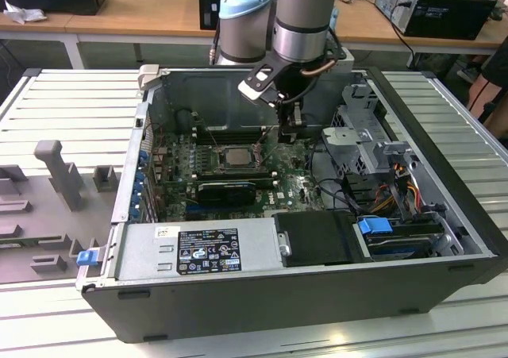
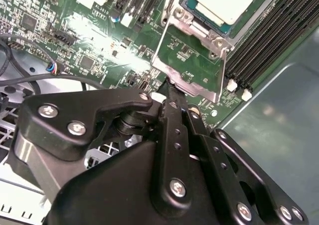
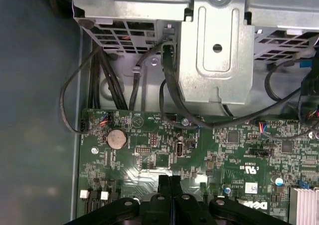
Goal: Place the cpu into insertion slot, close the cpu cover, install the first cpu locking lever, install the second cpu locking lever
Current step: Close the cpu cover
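second wrist view: gripper [image 2: 172, 91] fingers pressed together, tip against the lower edge of the raised cover [image 2: 160, 45].
chip [image 2: 227, 3] already lies in the socket [image 2: 189, 8], with the cover tilted up beside it. risk, as i judge it: the thin tip slides off the cover's edge and strikes the green board [image 2: 99, 45] or memory slots [image 2: 264, 40], or the cover drops askew onto the chip.

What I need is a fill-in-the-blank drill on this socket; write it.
1. The cpu lies ____ the insertion slot.
2. The cpu cover stands ____, not folded over the chip.
3. On the gripper, the jaws are ____, tips at the cover's edge.
Missing words: inside; open; shut.
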`<state>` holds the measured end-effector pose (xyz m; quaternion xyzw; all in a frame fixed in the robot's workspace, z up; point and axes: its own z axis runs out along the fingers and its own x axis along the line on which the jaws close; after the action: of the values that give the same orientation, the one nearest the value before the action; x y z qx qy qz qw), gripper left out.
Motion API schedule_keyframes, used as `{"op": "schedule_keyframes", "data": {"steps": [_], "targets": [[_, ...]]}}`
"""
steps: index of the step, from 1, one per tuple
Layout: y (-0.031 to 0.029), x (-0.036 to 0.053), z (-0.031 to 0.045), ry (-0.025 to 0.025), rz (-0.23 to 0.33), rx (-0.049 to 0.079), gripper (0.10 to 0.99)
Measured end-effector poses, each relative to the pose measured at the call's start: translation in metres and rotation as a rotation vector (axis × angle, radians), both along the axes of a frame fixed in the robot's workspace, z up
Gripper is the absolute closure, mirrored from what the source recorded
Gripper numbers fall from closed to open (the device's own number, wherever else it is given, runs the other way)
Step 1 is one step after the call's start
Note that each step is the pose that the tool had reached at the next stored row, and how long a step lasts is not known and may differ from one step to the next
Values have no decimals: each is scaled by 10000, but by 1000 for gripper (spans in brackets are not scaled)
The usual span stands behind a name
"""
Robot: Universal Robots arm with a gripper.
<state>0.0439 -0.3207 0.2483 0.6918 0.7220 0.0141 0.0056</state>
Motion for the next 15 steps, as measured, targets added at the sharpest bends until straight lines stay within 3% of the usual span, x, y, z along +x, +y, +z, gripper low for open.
{"op": "schedule_keyframes", "data": {"steps": [15], "targets": [[0,-78,0,-1,0,0,980]]}}
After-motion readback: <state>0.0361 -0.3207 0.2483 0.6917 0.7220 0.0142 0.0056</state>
